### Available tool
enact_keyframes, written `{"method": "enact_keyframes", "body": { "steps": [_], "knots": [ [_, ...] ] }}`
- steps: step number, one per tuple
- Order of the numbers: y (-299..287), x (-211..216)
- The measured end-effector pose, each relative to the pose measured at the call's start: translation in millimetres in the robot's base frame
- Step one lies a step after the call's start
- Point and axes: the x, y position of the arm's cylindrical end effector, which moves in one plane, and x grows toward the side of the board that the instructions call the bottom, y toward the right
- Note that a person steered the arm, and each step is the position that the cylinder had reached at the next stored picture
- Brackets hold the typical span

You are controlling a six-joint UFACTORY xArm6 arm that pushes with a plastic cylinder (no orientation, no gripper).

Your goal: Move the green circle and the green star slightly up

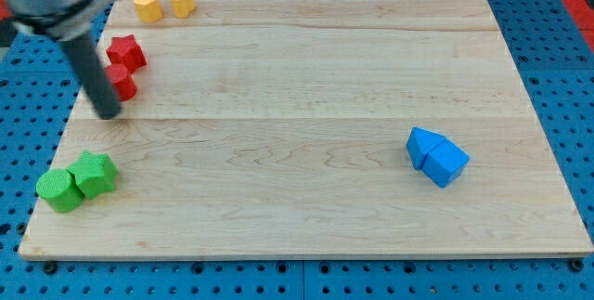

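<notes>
Camera view: green circle (58, 191) and green star (94, 172) touching, at worktop (306, 105) lower-left corner. My tip (109, 112) above them, well apart, just beside lower red block (120, 83); red star (125, 52) above. No pincer on rig, rod only.

Handling, judged: blocks light, rigid, likely slide easily. No grasp; push from below, centred on pair, else they may split apart.

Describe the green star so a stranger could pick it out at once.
Start at the wooden board and go to its corner at the view's bottom left, where two green blocks sit touching. The green star is the one nearer the view's right and slightly higher. Its outline is notched and pointed, while the green circle beside it is a smooth round block.
</notes>
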Motion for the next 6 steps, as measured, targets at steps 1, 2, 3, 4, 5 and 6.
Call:
{"method": "enact_keyframes", "body": {
  "steps": [1,2,3,4,5,6],
  "knots": [
    [-39.5,-0.2],
    [-38.6,12.0],
    [-39.2,53.0],
    [-39.2,53.0],
    [-39.3,85.4],
    [-39.1,138.3]
  ]
}}
